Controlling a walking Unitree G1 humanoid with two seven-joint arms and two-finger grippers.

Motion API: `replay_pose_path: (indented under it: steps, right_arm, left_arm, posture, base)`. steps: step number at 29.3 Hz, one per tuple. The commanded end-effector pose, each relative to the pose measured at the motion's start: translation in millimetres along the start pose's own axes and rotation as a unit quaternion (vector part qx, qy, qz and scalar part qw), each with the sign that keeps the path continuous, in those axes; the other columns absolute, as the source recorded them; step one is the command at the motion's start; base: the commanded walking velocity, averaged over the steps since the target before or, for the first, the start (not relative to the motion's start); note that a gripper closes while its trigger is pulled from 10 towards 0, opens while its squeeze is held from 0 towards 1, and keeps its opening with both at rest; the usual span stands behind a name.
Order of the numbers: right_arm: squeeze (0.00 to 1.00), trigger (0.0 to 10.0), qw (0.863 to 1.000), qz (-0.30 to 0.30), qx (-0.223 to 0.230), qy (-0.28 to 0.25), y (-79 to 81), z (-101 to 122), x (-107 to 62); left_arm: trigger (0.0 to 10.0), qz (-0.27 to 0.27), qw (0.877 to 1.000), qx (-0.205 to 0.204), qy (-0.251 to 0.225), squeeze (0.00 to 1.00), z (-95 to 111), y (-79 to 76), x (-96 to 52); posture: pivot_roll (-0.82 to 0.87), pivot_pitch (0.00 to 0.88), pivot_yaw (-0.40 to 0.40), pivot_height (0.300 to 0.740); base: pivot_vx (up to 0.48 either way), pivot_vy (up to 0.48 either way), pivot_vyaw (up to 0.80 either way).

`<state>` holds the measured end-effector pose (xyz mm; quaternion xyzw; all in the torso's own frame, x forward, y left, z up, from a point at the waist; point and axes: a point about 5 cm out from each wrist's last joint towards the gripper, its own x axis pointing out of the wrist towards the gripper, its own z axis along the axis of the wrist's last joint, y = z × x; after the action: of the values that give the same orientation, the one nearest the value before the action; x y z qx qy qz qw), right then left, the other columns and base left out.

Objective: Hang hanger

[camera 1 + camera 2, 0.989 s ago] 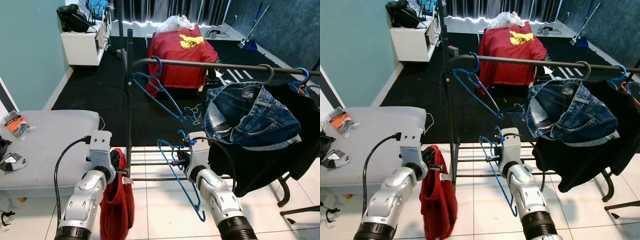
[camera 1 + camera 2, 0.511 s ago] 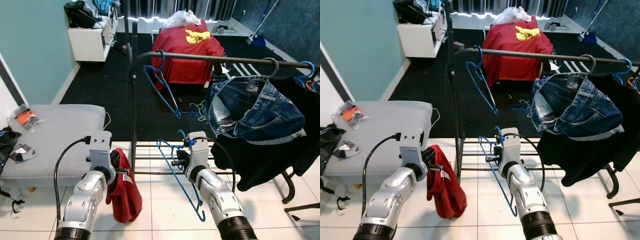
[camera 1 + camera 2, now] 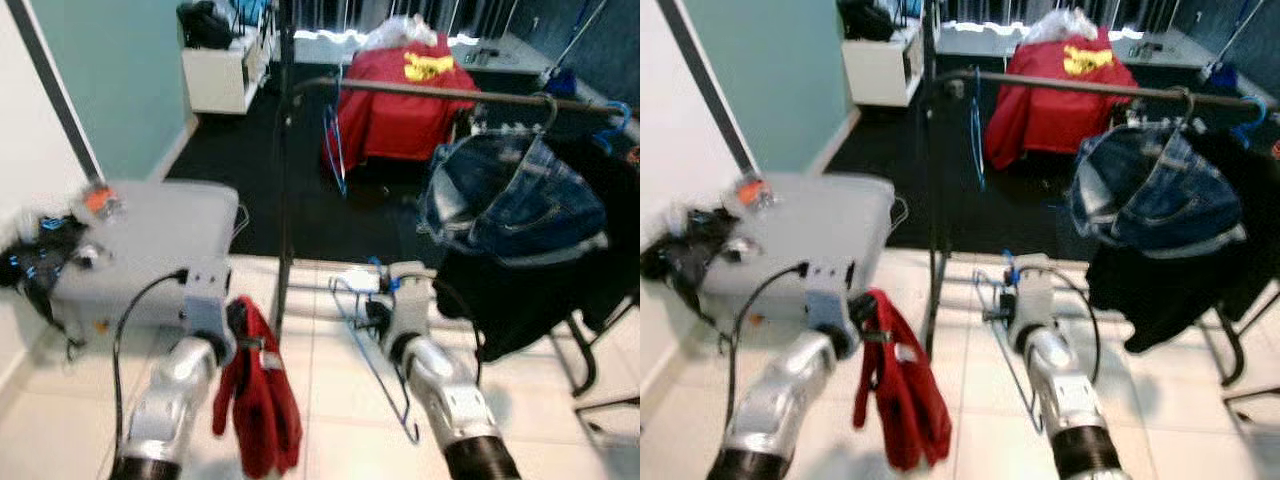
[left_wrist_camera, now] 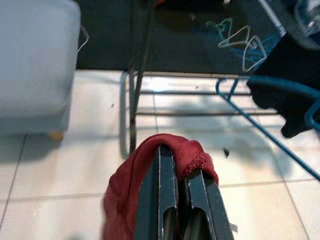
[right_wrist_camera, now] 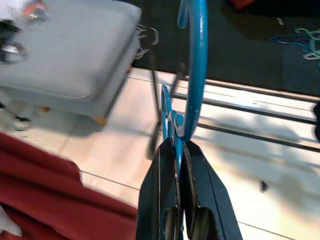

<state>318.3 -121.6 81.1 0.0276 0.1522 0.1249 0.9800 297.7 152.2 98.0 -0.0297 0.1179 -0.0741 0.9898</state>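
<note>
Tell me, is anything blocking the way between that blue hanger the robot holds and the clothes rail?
Nothing visible blocks it. The right gripper holds the blue hanger low, in front of the rack. The rail above is bare between another blue hanger near its left end and the jeans further right.

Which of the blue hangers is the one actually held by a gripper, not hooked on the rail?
The blue hanger low over the tiled floor: the right gripper is shut on its neck. The other blue hanger hangs from the rail near its left end.
</note>
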Motion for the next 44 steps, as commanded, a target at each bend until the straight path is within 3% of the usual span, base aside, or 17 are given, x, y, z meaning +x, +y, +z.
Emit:
replay_pose_path:
  steps: [1,27,32,44]
  right_arm:
    - [0.0,10.0,1.0,0.001,0.001,-0.003,1.3,-0.4,-0.6]
    - [0.0,10.0,1.0,-0.007,0.01,0.002,-1.1,-3.2,-1.4]
    - [0.0,10.0,1.0,-0.007,0.008,0.002,-1.8,-2.4,-1.2]
    - [0.0,10.0,1.0,-0.002,0.001,0.009,-2.8,-3.5,-1.2]
  left_arm:
    - [10.0,-0.003,1.0,0.001,-0.011,0.0,6.5,0.8,0.8]
    - [10.0,-0.025,1.0,0.014,0.004,0.0,7.2,-2.7,6.8]
    - [10.0,-0.029,0.999,0.017,0.006,0.0,6.6,-4.5,7.0]
    - [10.0,-0.017,1.0,-0.003,0.014,0.0,3.6,-2.0,7.7]
  posture:
    - [0.02,0.062,-0.017,0.74]
    - [0.01,0.053,0.004,0.74]
    - [0.01,0.048,0.002,0.74]
    - [0.01,0.032,-0.005,0.74]
  base:
    - [0.0,0.0,0.0]
    - [0.0,0.0,0.0]
    - [0.0,-0.48,0.0]
    - [0.0,-0.027,0.0]
